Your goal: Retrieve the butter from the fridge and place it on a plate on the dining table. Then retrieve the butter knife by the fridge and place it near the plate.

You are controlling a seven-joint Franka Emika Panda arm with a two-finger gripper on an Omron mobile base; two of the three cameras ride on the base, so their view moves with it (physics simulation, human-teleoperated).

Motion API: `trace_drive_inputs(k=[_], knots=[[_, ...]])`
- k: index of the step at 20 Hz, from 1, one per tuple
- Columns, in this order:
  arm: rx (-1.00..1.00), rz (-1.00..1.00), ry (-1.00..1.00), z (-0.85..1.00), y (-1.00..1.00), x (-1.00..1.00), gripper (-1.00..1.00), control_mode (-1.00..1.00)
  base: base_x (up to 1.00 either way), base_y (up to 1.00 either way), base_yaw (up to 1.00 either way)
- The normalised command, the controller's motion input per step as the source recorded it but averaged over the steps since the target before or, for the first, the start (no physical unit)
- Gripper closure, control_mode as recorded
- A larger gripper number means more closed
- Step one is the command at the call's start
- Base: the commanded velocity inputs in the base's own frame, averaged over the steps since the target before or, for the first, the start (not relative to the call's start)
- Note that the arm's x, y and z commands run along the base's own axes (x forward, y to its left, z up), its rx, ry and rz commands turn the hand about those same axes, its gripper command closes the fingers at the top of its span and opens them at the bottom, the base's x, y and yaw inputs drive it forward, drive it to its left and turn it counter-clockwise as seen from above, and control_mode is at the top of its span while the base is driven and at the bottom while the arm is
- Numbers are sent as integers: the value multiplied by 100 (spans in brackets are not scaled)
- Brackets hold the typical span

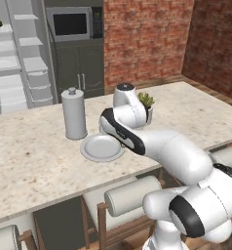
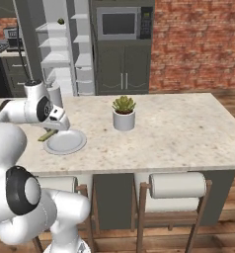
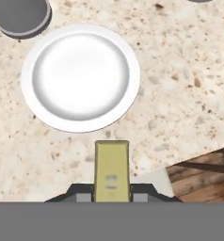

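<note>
The tool (image 3: 112, 194) is clamped on the butter (image 3: 112, 170); the pale yellow stick sits between the two dark fingers and juts forward from them, seen lengthwise in the hand view. In the right base view the butter (image 2: 47, 135) shows as a small yellowish sliver under the hand, just at the far-left edge of the plate (image 2: 65, 142).

The plate (image 3: 81, 77) lies on the beige speckled bench (image 1: 30, 156), ahead of the butter's free end in the hand view; the stick's tip stops just short of the rim and does not overlap it. The plate's well is bare. The stick is carried above the bench, not resting on it as far as the views show.

A tall grey canister (image 1: 74, 114) stands just behind the plate (image 1: 102, 148), near but apart. A small potted plant (image 2: 124, 113) stands further along the bench, well apart from the plate.

Behind the bench the fridge (image 1: 18, 58) stands with white shelves exposed. Cushioned stools (image 2: 177, 190) line the near edge.
</note>
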Motion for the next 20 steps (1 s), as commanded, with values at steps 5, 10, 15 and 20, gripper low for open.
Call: trace_drive_inputs(k=[5, 10, 15, 20], knots=[[-5, -12, 3, -42, 5, 52, 100, -100, 0, 0, 0], [0, -12, -1, -31, 3, 35, 100, -100, 0, 0, 0], [0, -12, -4, -25, 1, 30, 100, -100, 0, 0, 0], [0, -12, -7, -25, 4, 31, 100, -100, 0, 0, 0]])
